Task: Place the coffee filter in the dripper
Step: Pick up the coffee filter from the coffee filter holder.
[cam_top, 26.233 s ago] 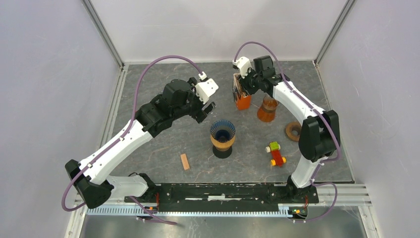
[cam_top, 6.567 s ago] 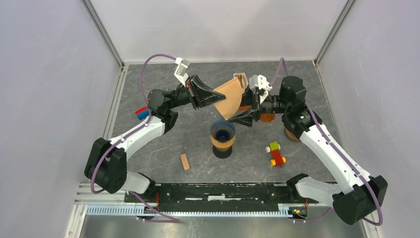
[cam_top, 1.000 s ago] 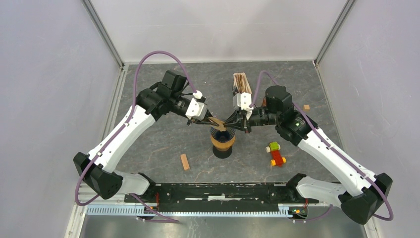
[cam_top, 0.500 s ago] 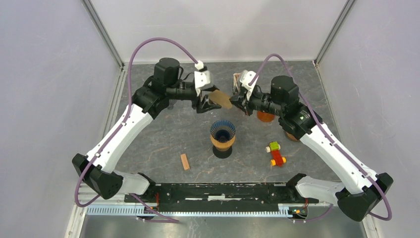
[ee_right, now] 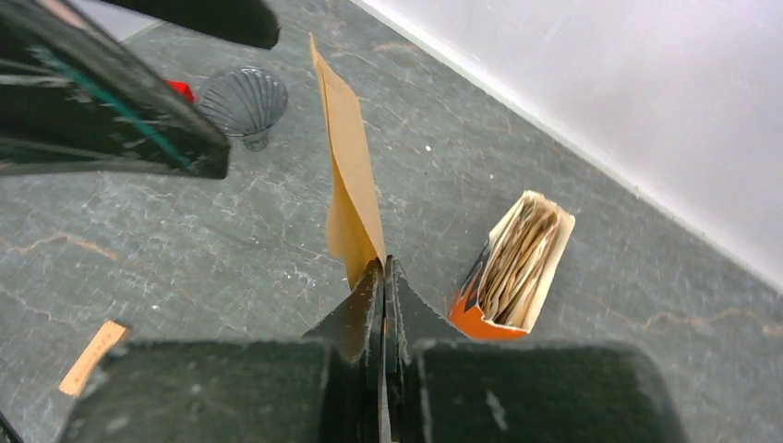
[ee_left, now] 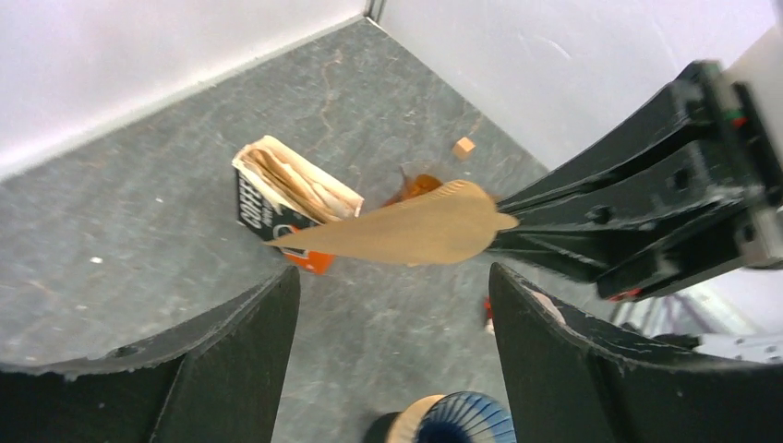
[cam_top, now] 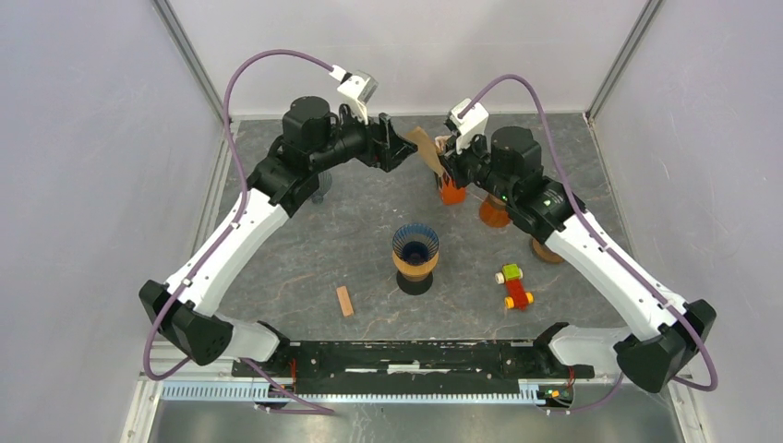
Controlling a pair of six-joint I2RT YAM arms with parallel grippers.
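Coffee filter point(cam_top: 426, 149) hung clamped at one end in my right gripper point(ee_right: 383, 269) over the rear of the table point(cam_top: 305, 268), long axis reaching toward my left gripper point(ee_left: 392, 277), spread and empty just beside it, while the dripper point(cam_top: 415, 247) stood well forward of both, below.

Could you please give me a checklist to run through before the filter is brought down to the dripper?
1. Right gripper has a firm hold on the coffee filter: ok, it is shut on the filter's lower edge.
2. Left gripper is clear of the filter: ok, it is open with its fingers spread wide on either side.
3. Filter is opened into a cone: not ok, it looks flat and folded.
4. Dripper is upright and empty: ok.
5. Filter is above the dripper: not ok, it is held up at the back near the filter box, and the dripper stands nearer the arm bases.
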